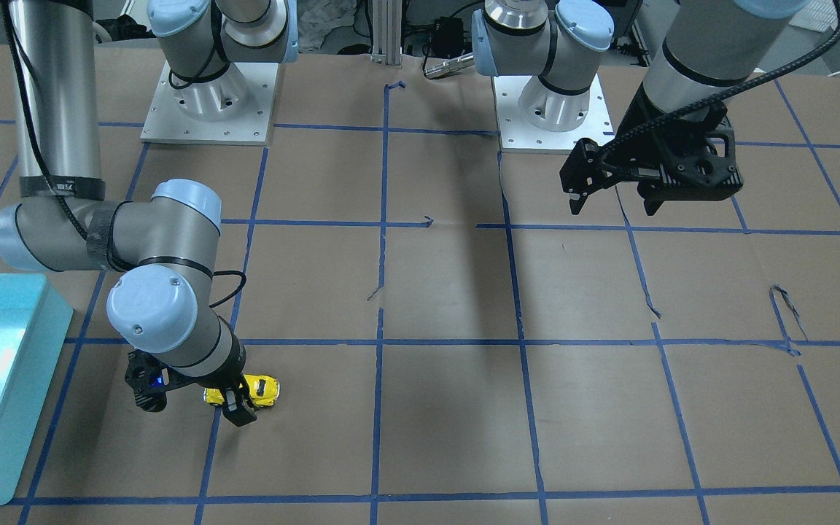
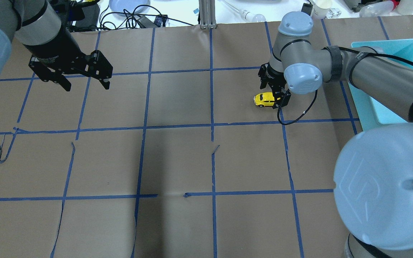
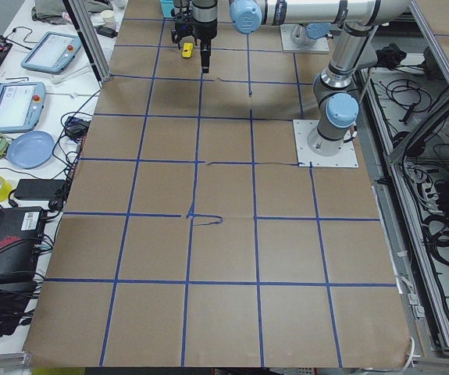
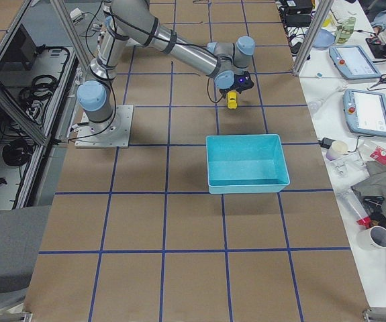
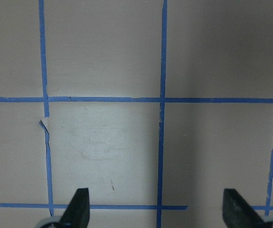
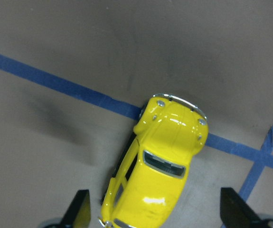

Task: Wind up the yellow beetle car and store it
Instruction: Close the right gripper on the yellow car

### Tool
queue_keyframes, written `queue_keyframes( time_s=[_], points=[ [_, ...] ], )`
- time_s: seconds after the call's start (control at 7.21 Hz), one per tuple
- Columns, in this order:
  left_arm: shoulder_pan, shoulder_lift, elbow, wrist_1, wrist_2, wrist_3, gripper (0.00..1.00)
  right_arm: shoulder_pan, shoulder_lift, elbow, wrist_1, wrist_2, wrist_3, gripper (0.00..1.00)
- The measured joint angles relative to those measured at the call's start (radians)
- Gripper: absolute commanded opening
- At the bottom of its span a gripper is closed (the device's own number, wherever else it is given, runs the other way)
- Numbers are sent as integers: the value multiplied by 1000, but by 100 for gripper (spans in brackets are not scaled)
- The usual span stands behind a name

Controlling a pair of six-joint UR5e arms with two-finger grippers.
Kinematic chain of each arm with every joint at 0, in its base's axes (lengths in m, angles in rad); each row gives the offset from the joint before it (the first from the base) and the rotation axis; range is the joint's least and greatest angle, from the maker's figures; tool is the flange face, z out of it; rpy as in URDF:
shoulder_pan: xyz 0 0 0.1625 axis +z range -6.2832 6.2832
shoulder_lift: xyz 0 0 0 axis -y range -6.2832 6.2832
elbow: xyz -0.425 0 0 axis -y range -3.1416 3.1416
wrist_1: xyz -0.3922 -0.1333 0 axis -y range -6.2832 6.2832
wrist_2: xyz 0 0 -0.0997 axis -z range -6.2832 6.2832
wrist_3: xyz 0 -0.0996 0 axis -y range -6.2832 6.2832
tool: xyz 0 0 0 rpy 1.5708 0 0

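R gripper (image 6: 156,209) open — straddles yellow beetle car (image 6: 167,164)

Glossy yellow beetle car (image 6: 160,175), matt brown paper (image 1: 449,306), blue tape lines (image 5: 164,47), smooth turquoise plastic bin (image 4: 250,186).

Front-facing view: high, across the brown-paper desk (image 1: 449,292) from the robot bases, aimed steeply down; small glossy yellow beetle toy car (image 1: 265,388) at lower left.
Overhead view: behind the robot, aimed forward and down; car at upper right.
Left-end and right-end views: distant, along the desk from opposite ends; both hold the car.
Right wrist view: straight down, very close on the car, shared with all four fixed views.
Left wrist view: downward on taped paper, well apart from the car.
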Motion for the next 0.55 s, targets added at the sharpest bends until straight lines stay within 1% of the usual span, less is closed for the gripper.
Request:
queue_keyframes(
  time_s=[0.28,0.55],
  points=[
    [1,0,-1,0,0,0,100,-2,8,2,-16,-3,1,66],
    [2,-1,0,0,9,1,100,-4,17,8,-59,-2,-6,49]
  ],
)
